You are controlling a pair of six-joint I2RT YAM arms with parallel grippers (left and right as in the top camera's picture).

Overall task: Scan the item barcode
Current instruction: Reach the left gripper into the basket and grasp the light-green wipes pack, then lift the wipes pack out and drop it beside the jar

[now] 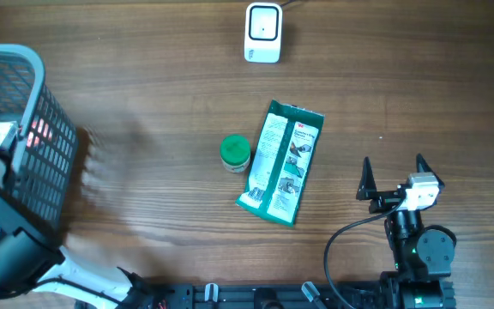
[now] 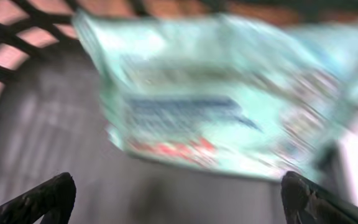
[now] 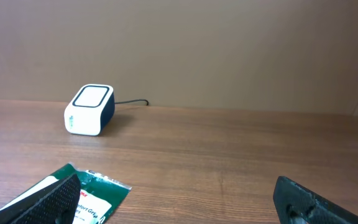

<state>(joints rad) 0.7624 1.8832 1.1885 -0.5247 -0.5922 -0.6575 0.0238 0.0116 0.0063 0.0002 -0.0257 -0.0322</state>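
The left arm reaches into the dark mesh basket (image 1: 54, 159) at the table's (image 1: 144, 94) left edge, and the overhead view does not show its fingers. The left wrist camera does: the left gripper (image 2: 179, 196) is spread wide, its two dark fingertips (image 2: 48, 196) at the lower corners of the frame with nothing clasped between them. Just past them, inside the basket, lies a pale green packet (image 2: 229, 106) with dark and red print. It is heavily blurred, so its label cannot be read, and whether it touches the fingers cannot be told; it appears to sit ahead of the tips, not between them.

Out on the wooden table a green-and-white packet (image 1: 281, 163) lies flat near the centre, nearly crosswise to the table's long edge. A small green-lidded jar (image 1: 235, 153) stands just beside its left side. The barcode scanner (image 1: 262, 33) — a white box with a dark side and a cable (image 3: 135, 101) running off behind it — sits at the far edge, well apart from both.

The right gripper (image 1: 393, 163) is raised at the table's right side, to the right of the green-and-white packet and apart from it. Its fingers are released and empty. In the right wrist view one finger (image 3: 55, 199) overlaps the packet's near corner at the lower left — the scanner stands beyond it.
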